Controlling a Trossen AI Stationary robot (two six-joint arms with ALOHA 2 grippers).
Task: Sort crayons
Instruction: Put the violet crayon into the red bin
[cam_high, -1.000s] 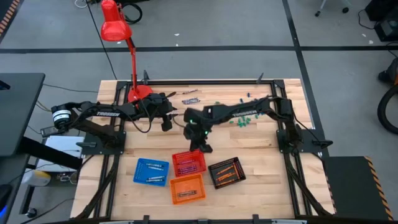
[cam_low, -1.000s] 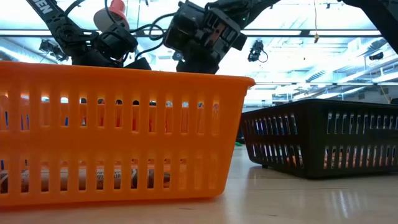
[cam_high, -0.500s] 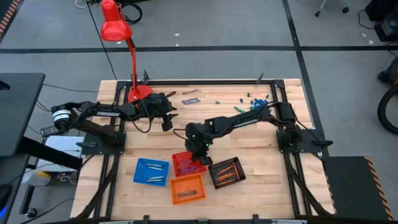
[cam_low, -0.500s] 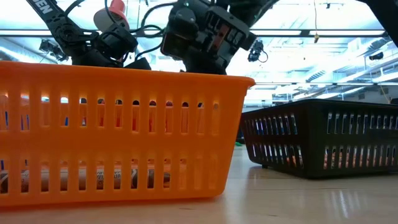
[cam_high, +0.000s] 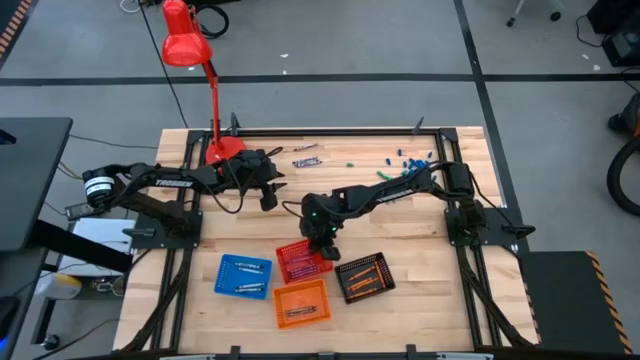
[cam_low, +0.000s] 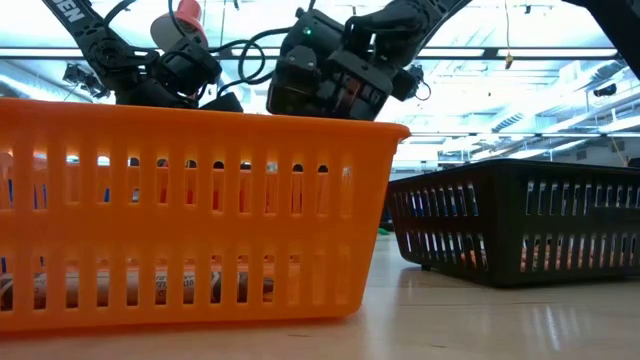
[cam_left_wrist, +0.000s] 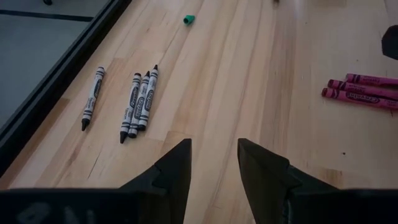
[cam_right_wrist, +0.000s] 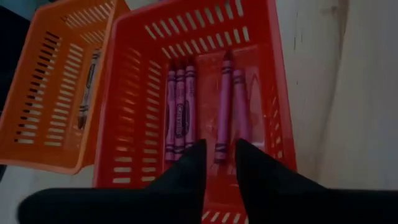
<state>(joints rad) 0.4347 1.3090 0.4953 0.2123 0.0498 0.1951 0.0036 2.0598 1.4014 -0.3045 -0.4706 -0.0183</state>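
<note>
Right gripper (cam_high: 322, 243) is hanging over the red basket (cam_high: 302, 263), fingers (cam_right_wrist: 186, 171) standing slightly apart, gripping nothing. Magenta crayons (cam_right_wrist: 180, 112) are lying inside that basket; one more crayon (cam_right_wrist: 222, 109) is lying beside them, below the fingers. Left gripper (cam_left_wrist: 214, 168) is waiting just left of the table's middle, fingers parted and empty, near grey crayons (cam_left_wrist: 138, 102) lying on the wood.
</note>
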